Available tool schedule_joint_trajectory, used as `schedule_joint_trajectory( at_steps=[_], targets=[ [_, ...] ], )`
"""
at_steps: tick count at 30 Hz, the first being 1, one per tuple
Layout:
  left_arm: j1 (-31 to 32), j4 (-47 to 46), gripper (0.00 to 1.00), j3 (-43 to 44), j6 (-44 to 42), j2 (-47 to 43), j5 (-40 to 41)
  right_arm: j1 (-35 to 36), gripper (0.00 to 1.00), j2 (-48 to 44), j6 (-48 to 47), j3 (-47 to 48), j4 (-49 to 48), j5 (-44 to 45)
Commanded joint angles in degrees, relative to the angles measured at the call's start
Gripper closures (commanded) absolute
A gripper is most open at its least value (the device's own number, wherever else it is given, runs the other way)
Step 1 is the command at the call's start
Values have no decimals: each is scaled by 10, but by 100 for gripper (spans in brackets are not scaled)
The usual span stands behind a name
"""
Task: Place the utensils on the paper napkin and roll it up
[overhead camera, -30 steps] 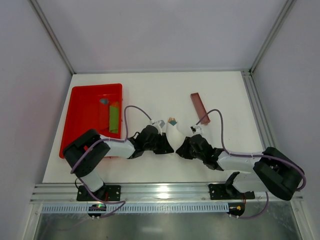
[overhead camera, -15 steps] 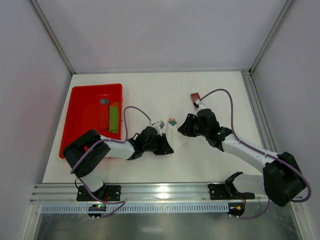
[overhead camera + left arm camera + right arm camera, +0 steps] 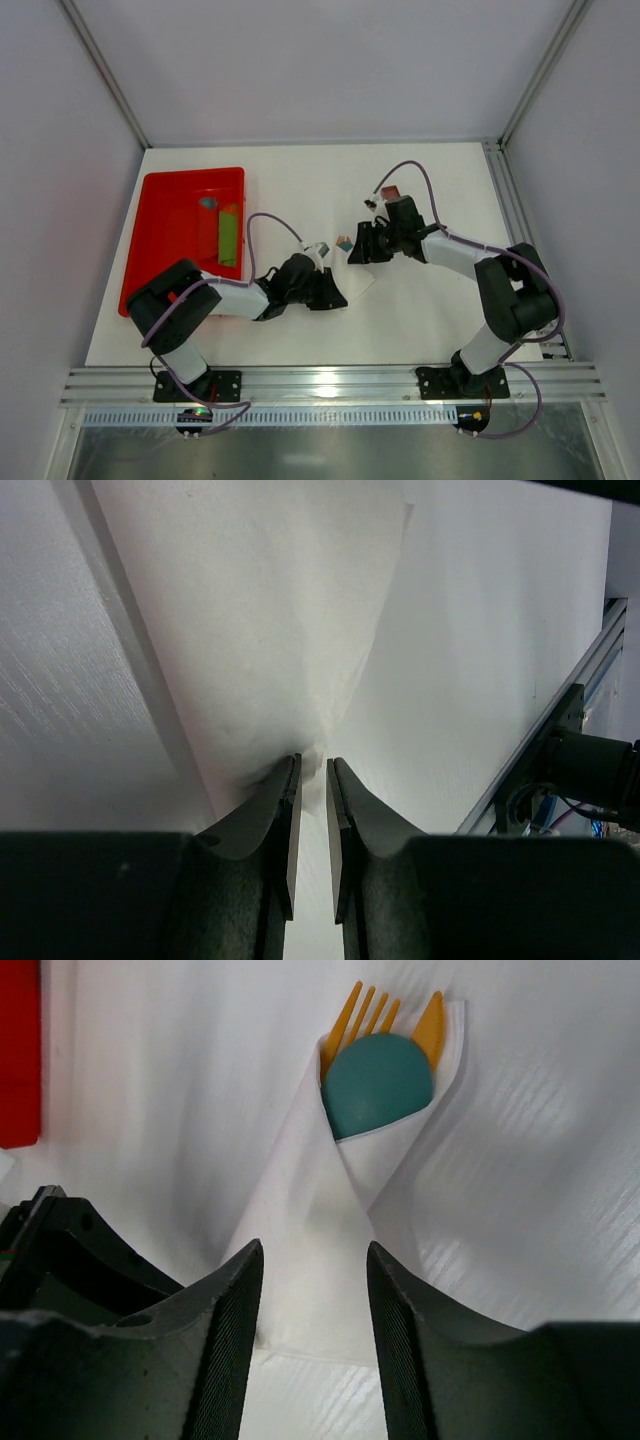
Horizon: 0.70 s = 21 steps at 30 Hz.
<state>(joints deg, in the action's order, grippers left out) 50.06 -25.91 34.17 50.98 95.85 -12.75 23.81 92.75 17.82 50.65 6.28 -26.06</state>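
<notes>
The white paper napkin [image 3: 310, 1210] lies folded into a cone around the utensils: orange fork tines [image 3: 358, 1015], an orange knife tip [image 3: 430, 1025] and a teal spoon bowl [image 3: 378, 1085] stick out of its far end. My right gripper [image 3: 313, 1250] is open, its fingers above the napkin's wide, loose part without gripping it. My left gripper [image 3: 313, 760] is shut on a corner of the napkin [image 3: 270, 630]. In the top view the napkin [image 3: 358, 278] lies mid-table between the left gripper [image 3: 338, 296] and the right gripper [image 3: 352, 252].
A red tray [image 3: 170, 250] at the left holds a green strip [image 3: 229, 236] and a small grey-blue piece [image 3: 208, 203]. A reddish-brown bar [image 3: 392, 191] lies behind the right wrist, mostly hidden. The tray edge [image 3: 18, 1050] shows in the right wrist view.
My right arm rose and shifted a little toward the far side of the table, and now points at the napkin from the right. My left gripper stayed put.
</notes>
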Motion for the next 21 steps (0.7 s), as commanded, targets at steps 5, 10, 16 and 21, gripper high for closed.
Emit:
schedule_joint_trajectory(
  at_steps=[5, 10, 16, 21],
  targets=[
    [6, 9, 80, -21, -6, -3, 6, 2, 48, 31, -47, 6, -24, -38],
    [6, -1, 80, -31, -2, -3, 4, 2, 55, 56, -43, 5, -50, -43],
    [6, -6, 80, -50, 0, -13, 10, 2, 73, 73, -37, -12, -81, -29],
    [6, -8, 80, -53, 1, -15, 9, 2, 89, 73, -37, -32, -103, -29]
  ],
)
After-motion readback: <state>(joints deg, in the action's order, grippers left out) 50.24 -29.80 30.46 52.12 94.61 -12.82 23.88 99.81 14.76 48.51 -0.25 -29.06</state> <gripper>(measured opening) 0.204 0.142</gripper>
